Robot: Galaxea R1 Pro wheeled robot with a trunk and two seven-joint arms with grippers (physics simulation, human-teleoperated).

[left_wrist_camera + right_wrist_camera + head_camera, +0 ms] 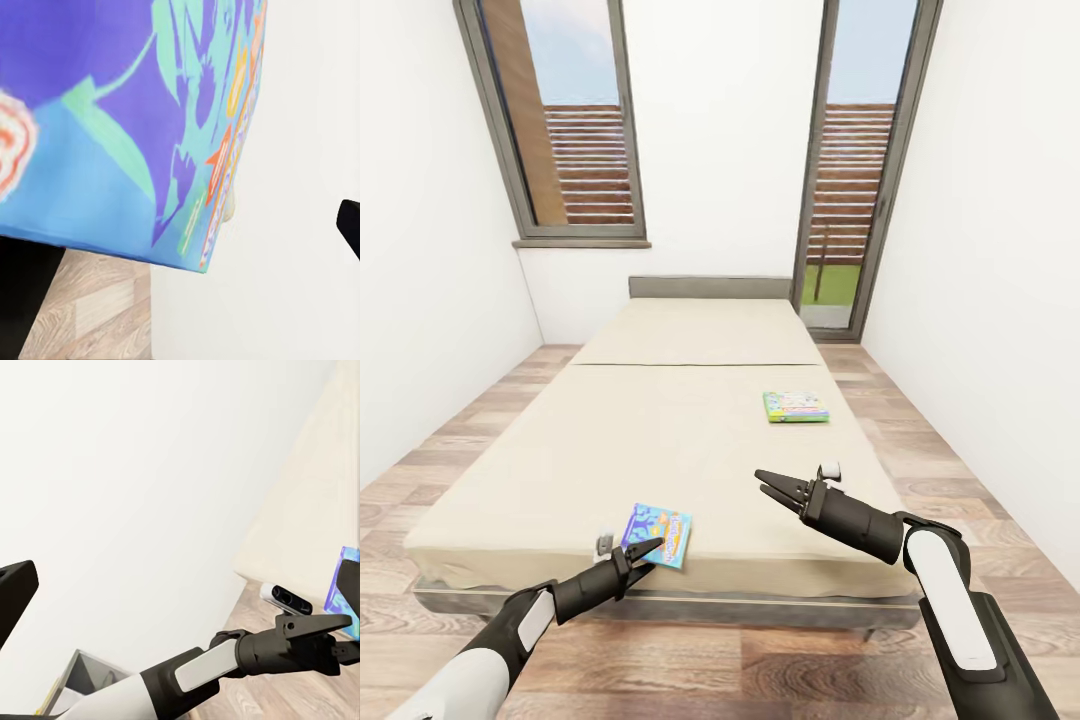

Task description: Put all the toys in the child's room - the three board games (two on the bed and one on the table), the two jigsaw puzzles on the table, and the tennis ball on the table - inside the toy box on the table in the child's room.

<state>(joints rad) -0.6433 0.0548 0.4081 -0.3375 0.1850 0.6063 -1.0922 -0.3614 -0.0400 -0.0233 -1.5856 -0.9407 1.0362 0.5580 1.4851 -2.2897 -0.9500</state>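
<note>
**Left gripper at blue game box, foot of bed**

Facing low wide bed with beige mattress and dark grey frame [660, 420] from its foot. 2 board games on mattress. Mostly blue flat rectangular game box with cartoon cover [658, 534] lying near the foot edge, left of centre. Green and white flat game box [796, 406] lying farther up, toward the right edge, well apart from the blue one.

Left gripper [644, 555] reaching in low from the foot edge, fingertips at the near corner of the blue box. Left wrist view very close on the blue cover [112, 112], one corner hanging above wood-plank floor [90, 315], so box possibly gripped or tipped up. Grip not confirmed: cannot tell whether jaws are closed on the box or merely touching.

Right gripper [770, 486] hovering above mattress between the 2 boxes, jaws wide open, holding nothing. Left arm and blue box edge [343, 585] visible from right wrist view.

Handling, judged: light, stiff, thin cardboard box with smooth printed cover, likely slippery and lying flat on a soft surface. Best hold probably across a short edge or corner, one finger under, one over, with mattress give helping the lower finger slide beneath. Risk: box pivoting or slipping out if pinched only at the corner tip.

Toy box and table out of sight from here.
</note>
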